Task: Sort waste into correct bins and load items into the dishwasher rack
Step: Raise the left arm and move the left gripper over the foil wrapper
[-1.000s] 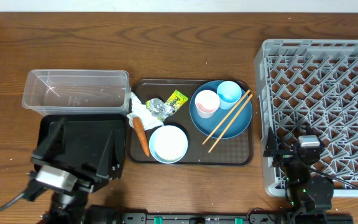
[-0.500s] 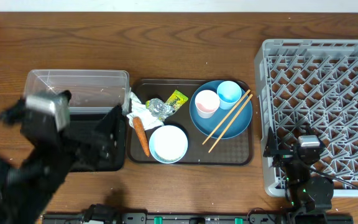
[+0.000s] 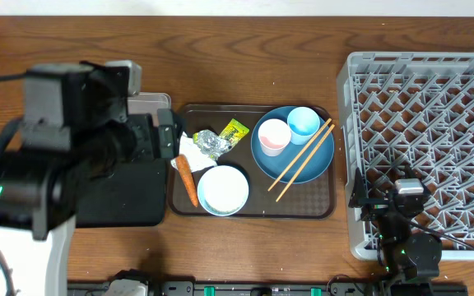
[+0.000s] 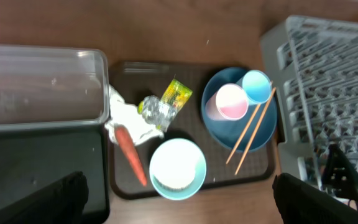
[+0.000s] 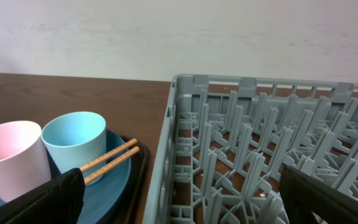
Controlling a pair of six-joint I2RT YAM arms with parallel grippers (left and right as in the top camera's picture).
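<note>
Hovering, my left gripper [image 4: 182, 198] spread wide, I judged the crumpled white tissue [image 4: 124, 116], nine o'clock on the dark brown tray [image 4: 224, 182], soft, light, best pinched at raised folds.

Dark brown serving tray [image 3: 319, 201] lies flat on the wood-grain desk [image 3: 245, 57], near its centre, long side running left to right. Pale wall [image 5: 166, 31] borders the desk's far edge.
</note>
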